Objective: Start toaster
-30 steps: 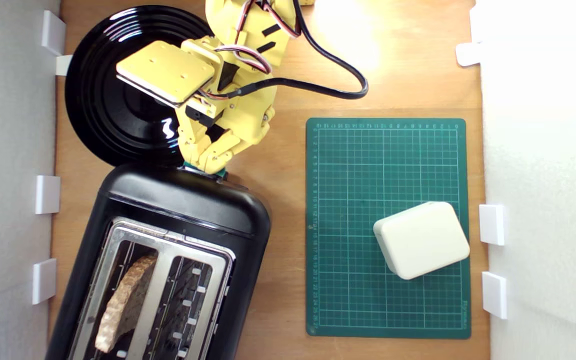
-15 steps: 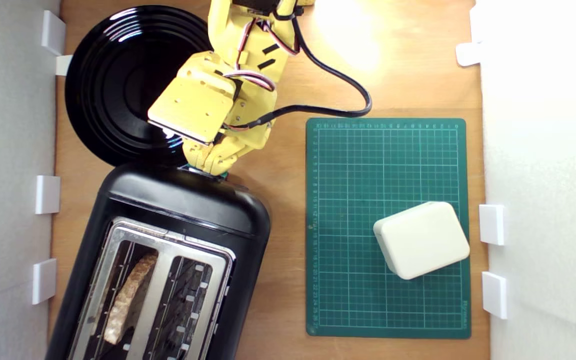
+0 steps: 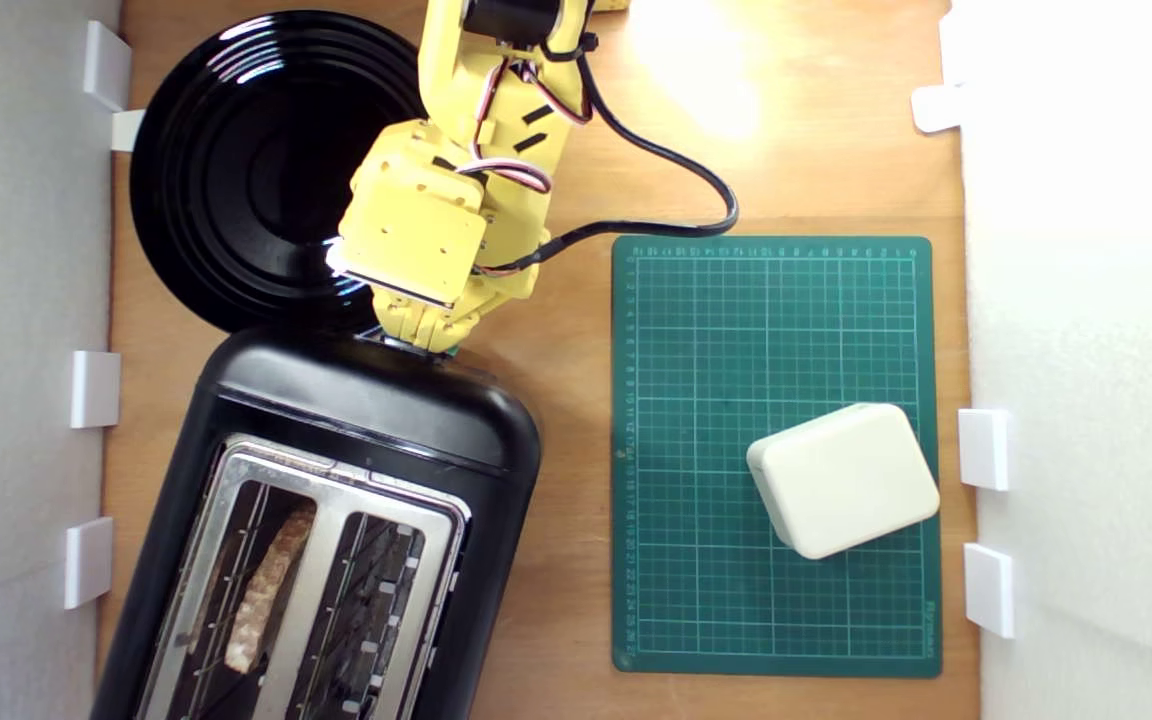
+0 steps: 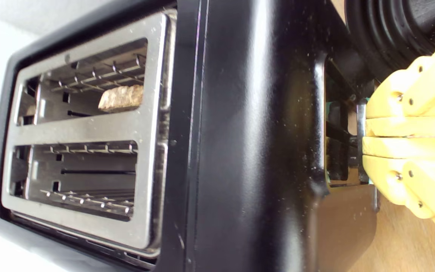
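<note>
The black toaster (image 3: 366, 400) lies at the exterior view's lower left, with a shiny metal plate around its two slots (image 4: 153, 124). A slice of bread (image 3: 261, 590) sits low in one slot, only its top edge showing (image 4: 121, 98). My yellow gripper (image 3: 426, 335) is at the toaster's end nearest the arm. In the wrist view the gripper (image 4: 368, 136) is shut, fingers pressed together, their tips against the teal-edged lever knob (image 4: 361, 113). From the exterior view only a sliver of teal (image 3: 449, 350) shows under the fingers.
A round black plate (image 3: 226, 150) lies just behind the toaster, beside the arm. A green cutting mat (image 3: 696, 350) with a cream box (image 3: 841, 480) on it fills the exterior view's right. White walls with clips (image 3: 94, 388) bound the wooden table.
The bread has sunk deeper into its slot. My wrist has swung over and down above the toaster's end, fingertips staying on the lever.
</note>
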